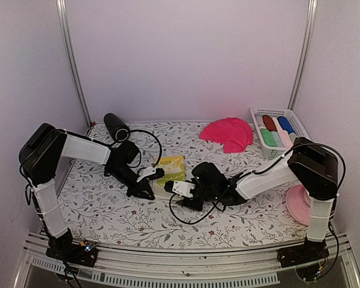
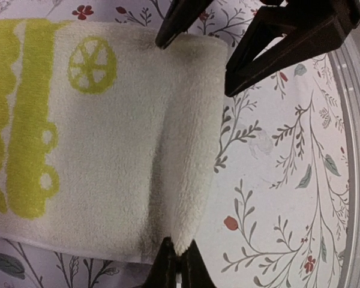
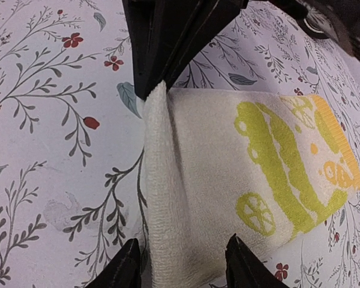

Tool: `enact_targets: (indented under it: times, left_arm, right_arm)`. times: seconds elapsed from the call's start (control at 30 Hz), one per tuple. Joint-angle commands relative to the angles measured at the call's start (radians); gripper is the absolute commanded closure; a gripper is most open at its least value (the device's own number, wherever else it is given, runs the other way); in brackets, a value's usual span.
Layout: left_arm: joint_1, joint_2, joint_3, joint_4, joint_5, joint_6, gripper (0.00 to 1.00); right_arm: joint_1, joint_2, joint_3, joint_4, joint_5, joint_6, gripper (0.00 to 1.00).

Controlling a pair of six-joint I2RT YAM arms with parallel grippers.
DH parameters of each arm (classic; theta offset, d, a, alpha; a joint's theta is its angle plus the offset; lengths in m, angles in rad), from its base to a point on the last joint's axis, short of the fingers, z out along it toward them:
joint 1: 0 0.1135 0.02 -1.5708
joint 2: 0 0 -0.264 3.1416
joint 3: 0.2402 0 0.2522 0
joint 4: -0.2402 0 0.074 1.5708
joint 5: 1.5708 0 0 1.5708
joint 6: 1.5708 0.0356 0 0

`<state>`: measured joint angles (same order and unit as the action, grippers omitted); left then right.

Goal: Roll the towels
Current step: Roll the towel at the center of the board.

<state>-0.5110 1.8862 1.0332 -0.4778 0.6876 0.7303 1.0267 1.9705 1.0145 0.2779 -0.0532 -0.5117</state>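
While clamping the towel (image 2: 108, 150) fold mid-table (image 1: 108, 204) with left gripper (image 2: 175, 261)
Straddling its other end with right gripper (image 3: 183, 252), jaws apart

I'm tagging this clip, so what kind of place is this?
Probably a robot lab test booth: plain white walls enclose a floral-covered table; left arm and right arm, bolted at its near edge, reach a yellow-print towel; a basket holds rolled towels.
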Motion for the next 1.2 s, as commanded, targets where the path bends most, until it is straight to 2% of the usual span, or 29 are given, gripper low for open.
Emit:
enact_targets:
  times: [0.0,0.13,0.17,0.2,0.27,0.53,0.9,1.17]
  left_arm:
    - [0.015,0.013,-0.010,-0.014,0.030,-0.002,0.98]
    - [0.019,0.011,-0.012,-0.011,0.032,-0.001,0.98]
    - [0.019,0.011,-0.013,-0.012,0.031,0.000,0.98]
    - [0.019,0.011,-0.013,-0.012,0.031,0.000,0.98]
    - [0.019,0.004,-0.017,-0.015,0.033,0.006,0.97]
    - [0.019,-0.080,-0.074,-0.021,0.046,0.012,0.94]
    - [0.020,-0.107,-0.111,0.027,0.032,-0.035,0.80]
    - [0.020,-0.119,-0.100,0.054,0.039,-0.057,0.80]
  right_arm:
    - [0.004,0.028,0.024,-0.020,0.008,0.012,0.57]
    - [0.004,0.035,0.029,-0.026,-0.001,0.012,0.78]
    - [0.004,0.036,0.032,-0.030,-0.008,0.014,0.88]
    - [0.003,0.035,0.035,-0.034,-0.017,0.015,0.94]
    - [0.004,0.031,0.043,-0.053,-0.046,0.025,0.97]
    - [0.004,-0.025,0.090,-0.198,-0.201,0.145,0.98]
    - [-0.037,-0.013,0.137,-0.292,-0.303,0.264,0.98]
    - [-0.096,0.023,0.176,-0.339,-0.403,0.333,0.98]
